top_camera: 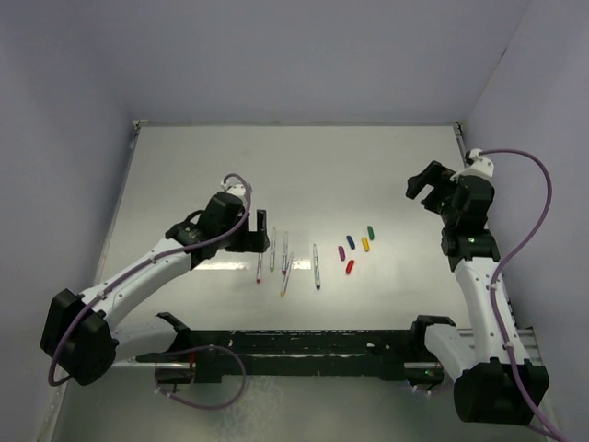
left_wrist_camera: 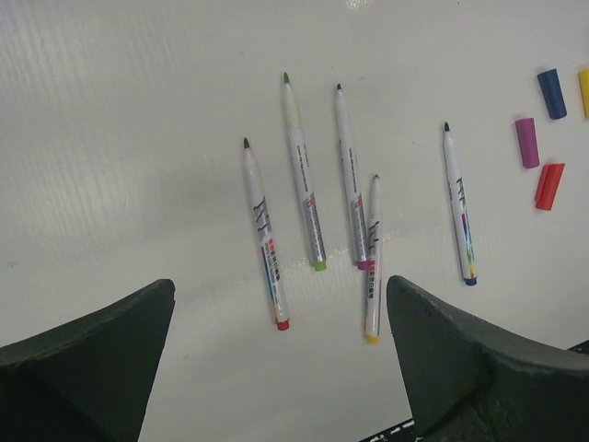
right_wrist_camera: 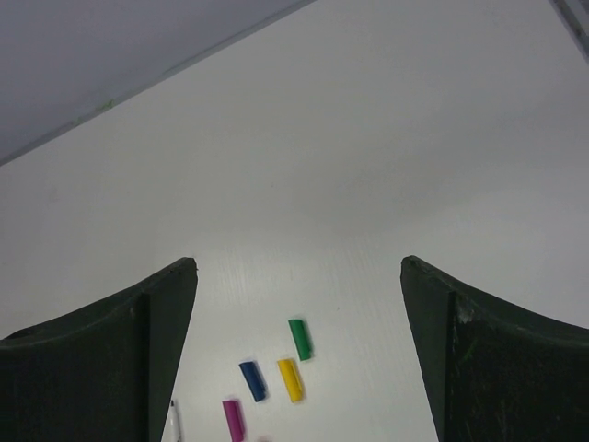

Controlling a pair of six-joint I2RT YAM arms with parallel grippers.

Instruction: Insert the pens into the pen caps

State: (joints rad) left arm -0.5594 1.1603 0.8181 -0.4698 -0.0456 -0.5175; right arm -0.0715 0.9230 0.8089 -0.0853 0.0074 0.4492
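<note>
Along the near edge of the white desk (top_camera: pixel 184 175) runs a black metal rail (top_camera: pixel 304 345), with the two arm bases at its ends. Just beyond it, the left tool (left_wrist_camera: pixel 281 287) hangs low over the desk, its dark fingers spread wide with nothing gripped (only bare desk and pen ends show in the gap). Right in front of it lie the five thin silvery-grey stick pens, all uncapped and flat on the desk, roughly parallel, with their writing tips pointing away from the bases. The red-ended pen (left_wrist_camera: pixel 264 235) is furthest left, then comes the green-ended pen (left_wrist_camera: pixel 304 175), then the pink-ended pen (left_wrist_camera: pixel 350 180) with the yellow-ended pen (left_wrist_camera: pixel 373 262) lying against its near end. The blue-ended pen (left_wrist_camera: pixel 458 207) lies apart on the right. To the right of the pens sits a loose cluster of small bean-shaped plastic caps, none on a pen. The red cap (top_camera: pixel 350 267) is nearest, the purple cap (top_camera: pixel 341 251) and blue cap (top_camera: pixel 351 241) are behind it, the yellow cap (top_camera: pixel 365 244) is beside the blue one, and the green cap (top_camera: pixel 371 231) is furthest back. Further off and well to the right of the caps, the right tool (right_wrist_camera: pixel 299 267) is raised above the desk, its fingers also set wide apart and holding nothing. Behind everything stand the pale grey walls (top_camera: pixel 294 64).
</note>
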